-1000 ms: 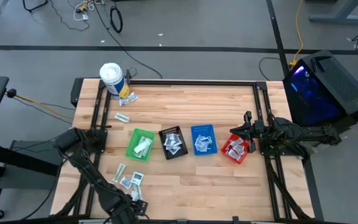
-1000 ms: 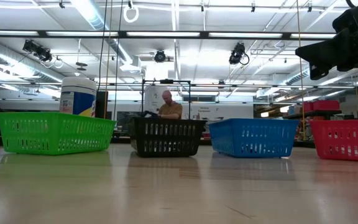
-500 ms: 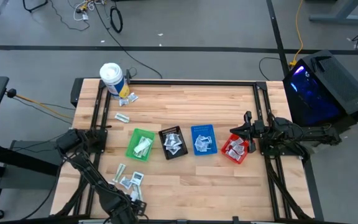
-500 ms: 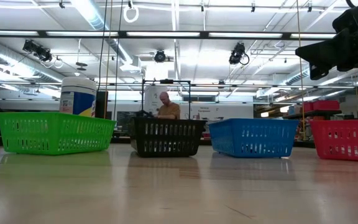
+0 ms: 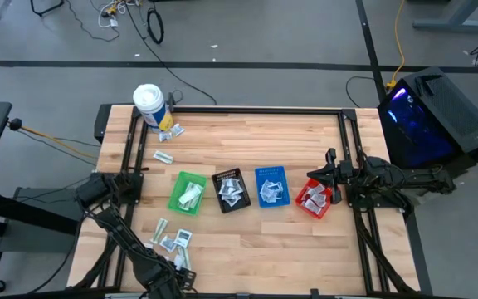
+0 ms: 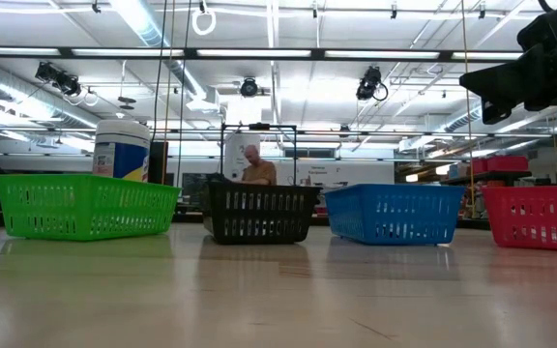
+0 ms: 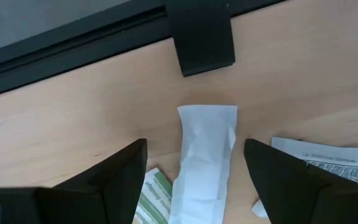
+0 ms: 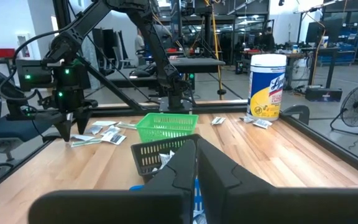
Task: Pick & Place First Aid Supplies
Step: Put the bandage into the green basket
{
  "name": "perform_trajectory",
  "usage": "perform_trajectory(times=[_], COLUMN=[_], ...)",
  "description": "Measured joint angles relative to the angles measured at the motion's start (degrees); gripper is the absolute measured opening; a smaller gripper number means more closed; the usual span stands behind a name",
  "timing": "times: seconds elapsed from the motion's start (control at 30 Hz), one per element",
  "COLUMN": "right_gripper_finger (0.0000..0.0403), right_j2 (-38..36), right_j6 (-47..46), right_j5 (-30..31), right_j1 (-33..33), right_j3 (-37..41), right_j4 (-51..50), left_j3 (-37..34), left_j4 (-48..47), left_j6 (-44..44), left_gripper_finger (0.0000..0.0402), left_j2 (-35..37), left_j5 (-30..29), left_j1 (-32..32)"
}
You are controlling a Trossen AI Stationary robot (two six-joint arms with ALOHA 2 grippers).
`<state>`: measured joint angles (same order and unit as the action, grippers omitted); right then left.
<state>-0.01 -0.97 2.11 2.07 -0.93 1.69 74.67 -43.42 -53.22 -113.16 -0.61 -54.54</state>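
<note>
Presently, a flat white paper sachet (image 7: 205, 158) is seen at the table's near-left edge, between the left gripper's (image 7: 194, 186) parted fingers, its long axis running along the reach. Shut, the right gripper (image 8: 196, 163) is parked over the red bin.

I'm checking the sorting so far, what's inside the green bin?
The green bin holds a few pale packets, lying overlapped near its middle, as the high view shows. Anything beneath them is covered, and the low view shows only the bin's mesh wall, not its contents.
</note>
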Motion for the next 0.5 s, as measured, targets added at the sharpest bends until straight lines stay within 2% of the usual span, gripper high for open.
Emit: perform_trajectory(times=[0.17,0.5], right_gripper_finger=[0.0023,0.0023], right_j2=[0.0,0.0], right_j6=[0.0,0.0], right_j5=[0.0,0.0], right_j1=[0.0,0.0], right_j3=[0.0,0.0], right_j4=[0.0,0.0], left_j3=[0.0,-0.1], left_j4=[-0.3,-1.5], left_j6=[-0.1,0.0], left_gripper_finger=[0.0259,0.0163], left_j2=[-0.1,-0.1], left_j5=[0.1,0.3], left_j1=[0.0,-0.1])
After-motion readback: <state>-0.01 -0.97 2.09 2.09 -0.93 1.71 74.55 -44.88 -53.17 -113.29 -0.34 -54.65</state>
